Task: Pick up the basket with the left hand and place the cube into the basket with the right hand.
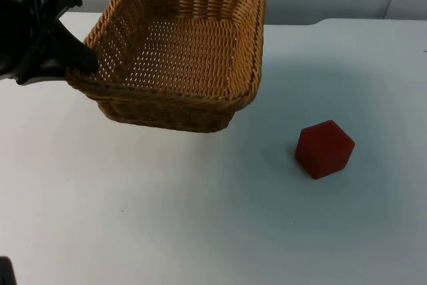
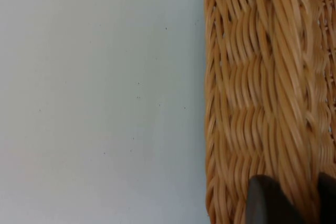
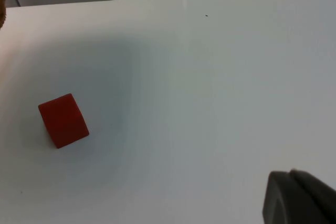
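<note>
While my left gripper point(image 1: 83, 65) is clamped on the basket point(image 1: 180, 51) rim at its nine o'clock side, holding it tilted above the table point(image 1: 167, 218), the cube point(image 1: 324, 149) sits on the table at the basket's four o'clock. My right gripper point(image 3: 299, 198) is fully shut.

Your top view looks down and forward over the table point(image 1: 167, 231). Your left wrist view sits close against the basket point(image 2: 262, 98); your right wrist view shares the cube point(image 3: 63, 120) with the top.

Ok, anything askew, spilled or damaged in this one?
Nothing is spilled or damaged. The basket sits tilted, but only because the left claw grips its rim and holds it off the table. The red cube rests alone on the table, untouched by the right claw.
</note>
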Available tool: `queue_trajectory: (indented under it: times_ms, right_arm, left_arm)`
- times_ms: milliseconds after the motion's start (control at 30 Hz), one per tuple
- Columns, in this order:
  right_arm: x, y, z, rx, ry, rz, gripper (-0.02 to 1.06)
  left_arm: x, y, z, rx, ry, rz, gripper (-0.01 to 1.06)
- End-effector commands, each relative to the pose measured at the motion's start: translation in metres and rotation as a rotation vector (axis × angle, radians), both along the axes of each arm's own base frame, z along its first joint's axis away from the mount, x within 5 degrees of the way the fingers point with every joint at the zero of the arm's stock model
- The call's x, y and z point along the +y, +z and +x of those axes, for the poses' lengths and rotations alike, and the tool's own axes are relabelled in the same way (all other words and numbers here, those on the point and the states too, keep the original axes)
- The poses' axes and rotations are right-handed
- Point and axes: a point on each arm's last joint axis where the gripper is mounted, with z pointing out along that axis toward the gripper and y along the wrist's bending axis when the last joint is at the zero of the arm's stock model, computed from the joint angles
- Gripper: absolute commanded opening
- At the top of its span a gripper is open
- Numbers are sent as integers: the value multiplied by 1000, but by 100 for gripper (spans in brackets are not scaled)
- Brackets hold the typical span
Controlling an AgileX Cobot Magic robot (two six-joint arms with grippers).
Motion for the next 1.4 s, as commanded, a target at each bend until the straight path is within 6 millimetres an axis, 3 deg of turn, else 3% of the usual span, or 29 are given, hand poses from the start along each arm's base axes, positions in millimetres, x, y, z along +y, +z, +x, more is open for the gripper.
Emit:
queue_trajectory:
  times_ms: [0, 633, 733, 833, 867, 900, 1000, 1033, 1100, 1167, 1200, 1233, 1267, 1300, 1333, 1367]
  right_arm:
    - [0, -2, 1, 2, 7, -3, 0]
    - [2, -2, 1, 2, 27, -1, 0]
    - [4, -2, 10, 64, 62, -12, 0]
    - [7, 2, 41, 222, 116, -16, 0]
    - [9, 6, 61, 304, 141, 1, 0]
    - [9, 6, 61, 304, 141, 1, 0]
    - [15, 13, 110, 458, 213, 31, 3]
    - [15, 13, 110, 458, 213, 31, 3]
    - [20, 18, 140, 537, 280, 58, 19]
    - [22, 18, 167, 612, 320, 63, 45]
    - [22, 19, 179, 637, 333, 55, 64]
    - [22, 19, 179, 637, 333, 55, 64]
    - [21, 17, 193, 669, 340, 40, 85]
    - [20, 16, 202, 677, 339, 35, 96]
    - [20, 16, 210, 670, 342, 28, 105]
    - [20, 16, 210, 670, 342, 28, 105]
  left_arm:
    - [-3, 7, -1, -9, -3, -44, 0]
    - [-3, 6, -1, -10, -1, -43, 0]
    - [-3, 6, -1, -10, -1, -43, 0]
    - [-3, 6, -1, -10, -3, -42, 0]
    - [-3, 6, -1, -10, -3, -42, 0]
    - [-3, 6, -1, -10, -3, -42, 0]
    - [-3, 6, -1, -10, -3, -42, 0]
    - [-3, 6, -1, -10, -3, -42, 0]
    - [-3, 6, -1, -10, -3, -42, 0]
    - [-3, 6, -1, -10, -3, -42, 0]
    - [-3, 6, -1, -10, -3, -42, 0]
    - [-3, 6, -1, -10, -3, -42, 0]
    - [-3, 6, -1, -10, -3, -42, 0]
    - [-3, 6, -1, -10, -3, -42, 0]
    - [-3, 6, -1, -10, -3, -42, 0]
    - [-3, 6, -1, -10, -3, -42, 0]
